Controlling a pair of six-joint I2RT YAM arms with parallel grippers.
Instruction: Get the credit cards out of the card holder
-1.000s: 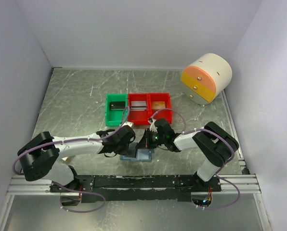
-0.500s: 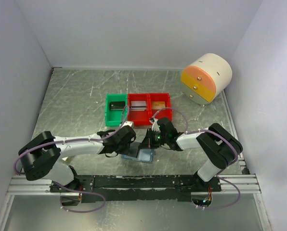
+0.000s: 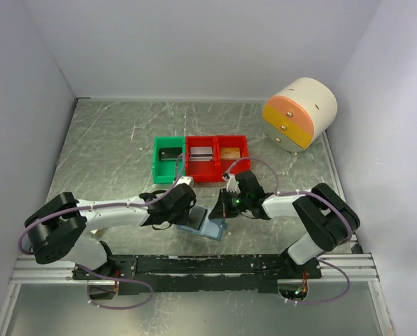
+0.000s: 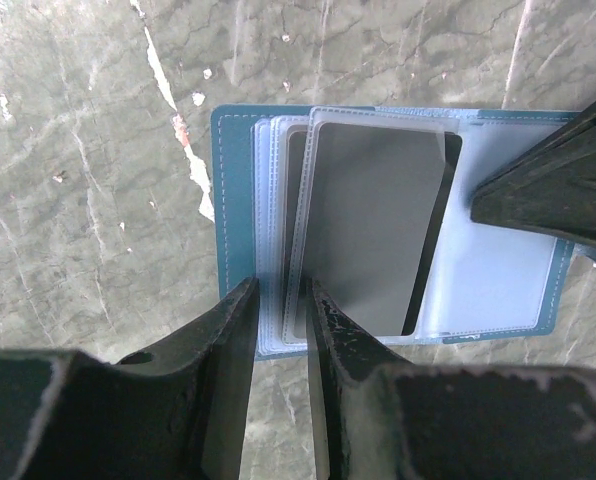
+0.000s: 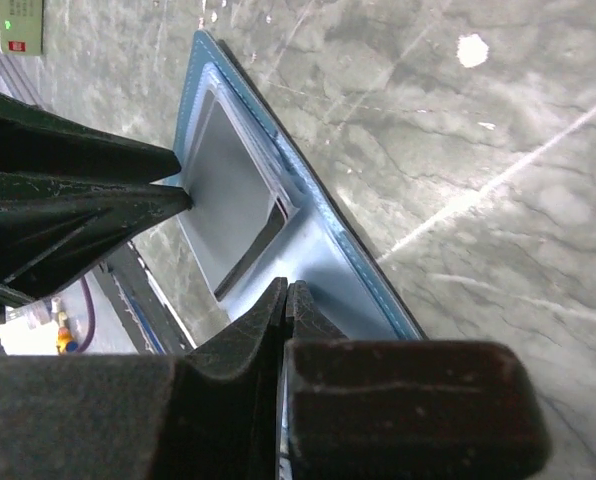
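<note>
With the card holder (image 3: pixel 207 227) lying open and face up on the table (image 3: pixel 110 140), I read its long axis in the top view as running left to right, the right end angled slightly toward the arm bases. It sits near the near edge, between the two grippers and well apart from the red bin (image 3: pixel 216 157) further back.

Appearance, left wrist view:
- The outer cover is slate blue with a stitched border.
- The inside is light blue.
- A stack of clear sleeves (image 4: pixel 270 215) fans out from the left half.
- One dark grey credit card (image 4: pixel 373 225) sits inside the uppermost sleeve. Its long axis runs top to bottom in that view, across the holder's long axis, and it leans slightly to the right.
- The card's rounded corners show through the plastic.
- I cannot tell whether other cards lie in the lower sleeves.

Gripper states:
- Left gripper (image 4: pixel 280 288): the jaws are part open, straddling the near edge of the sleeve stack, which passes between the fingers.
- Right gripper (image 5: pixel 286 292): the jaws are pressed together with no gap visible. The tips rest on the light-blue inner panel on the right half of the holder. I cannot tell whether any material is pinched between them.
</note>
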